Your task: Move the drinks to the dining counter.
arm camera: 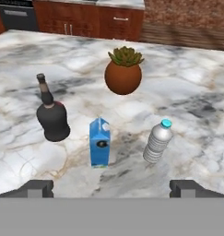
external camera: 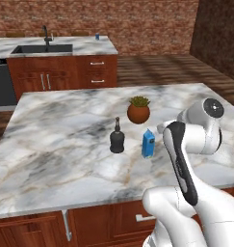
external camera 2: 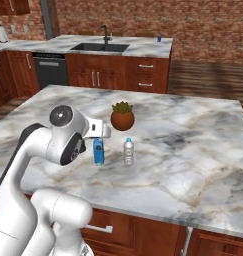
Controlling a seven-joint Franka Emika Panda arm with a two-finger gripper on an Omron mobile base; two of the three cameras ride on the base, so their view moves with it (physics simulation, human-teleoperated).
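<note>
Hand view puts the blue carton (arm camera: 100,142) dead ahead of your gripper (arm camera: 111,186), standing upright between the two fingertips (arm camera: 37,188), which are spread fully apart with nothing between them. The black bottle (arm camera: 52,117) stands just to the carton's left and the clear water bottle (arm camera: 158,141) to its right, all three upright on the island top (external camera: 56,140), nearer its robot-side edge than the far one, with the potted plant (arm camera: 124,72) behind them. I'd judge a straight advance takes the carton first. The blue-and-white can (external camera 2: 159,37) already sits on the dining counter (external camera 2: 143,47), near its right end, past the sink (external camera 2: 99,47).
</note>
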